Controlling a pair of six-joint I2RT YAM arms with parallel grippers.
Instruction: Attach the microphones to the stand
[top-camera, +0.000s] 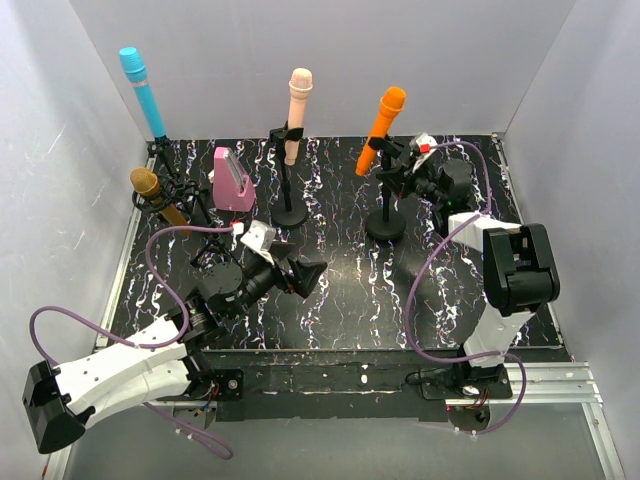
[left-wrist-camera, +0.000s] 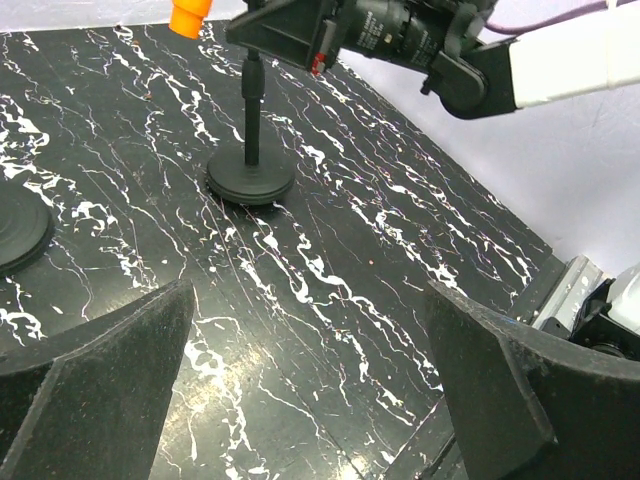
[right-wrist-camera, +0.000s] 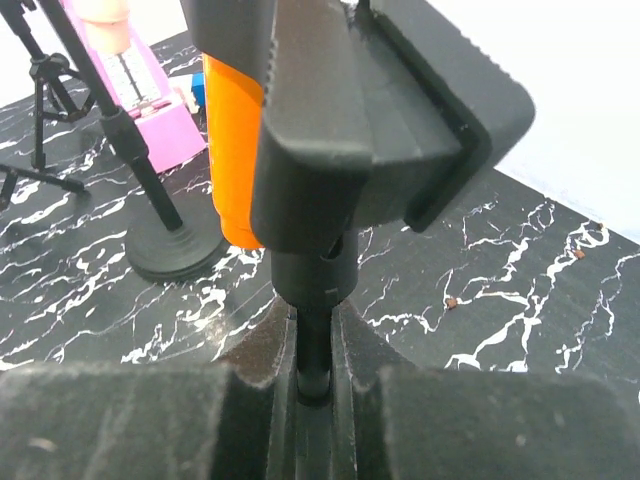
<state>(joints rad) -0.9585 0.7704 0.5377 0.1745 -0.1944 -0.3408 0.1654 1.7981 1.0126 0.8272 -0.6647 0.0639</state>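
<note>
Right claw (right-wrist-camera: 314, 365) around stand (right-wrist-camera: 310, 275) beneath orange microphone (right-wrist-camera: 232, 150), pink block (right-wrist-camera: 160, 125) beyond

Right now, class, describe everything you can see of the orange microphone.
The orange microphone is a slim, smooth, plastic-looking stick with a rounded head. It sits tilted in the black clip of the right-hand stand, head up, tail below. The right gripper is shut on the stand's pole beneath it, not on the microphone.

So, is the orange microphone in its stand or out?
In. The orange microphone sits tilted in the clip of the stand, which the right pincer grips.
</note>
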